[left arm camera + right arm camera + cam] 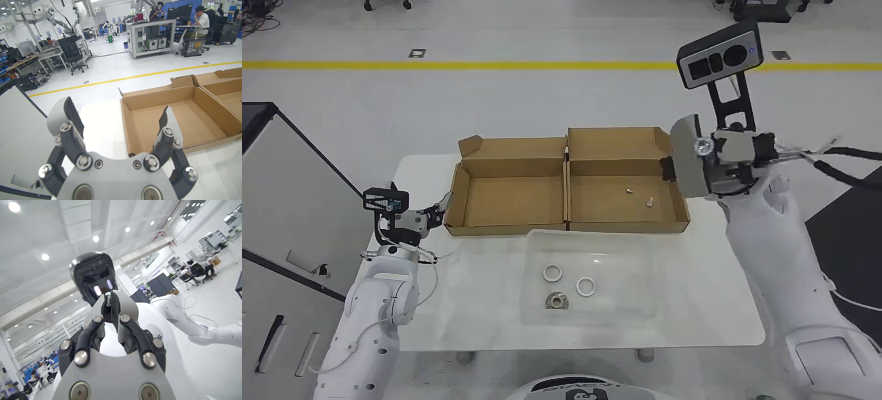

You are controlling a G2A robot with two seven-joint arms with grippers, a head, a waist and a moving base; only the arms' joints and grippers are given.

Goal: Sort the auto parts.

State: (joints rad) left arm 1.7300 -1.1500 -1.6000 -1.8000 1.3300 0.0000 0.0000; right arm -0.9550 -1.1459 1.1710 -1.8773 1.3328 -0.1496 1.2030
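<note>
My right pincer (110,300) is clamped on a small threaded bolt (108,298), held at its very tip. I judge it light, stiff and slick, best pinched across the threads.

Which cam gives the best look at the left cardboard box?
Top view: the whole left cardboard box, all four walls and flaps. Left wrist view sees it low from one side, a finger of the open left end effector across it. Right wrist view faces the ceiling.
</note>
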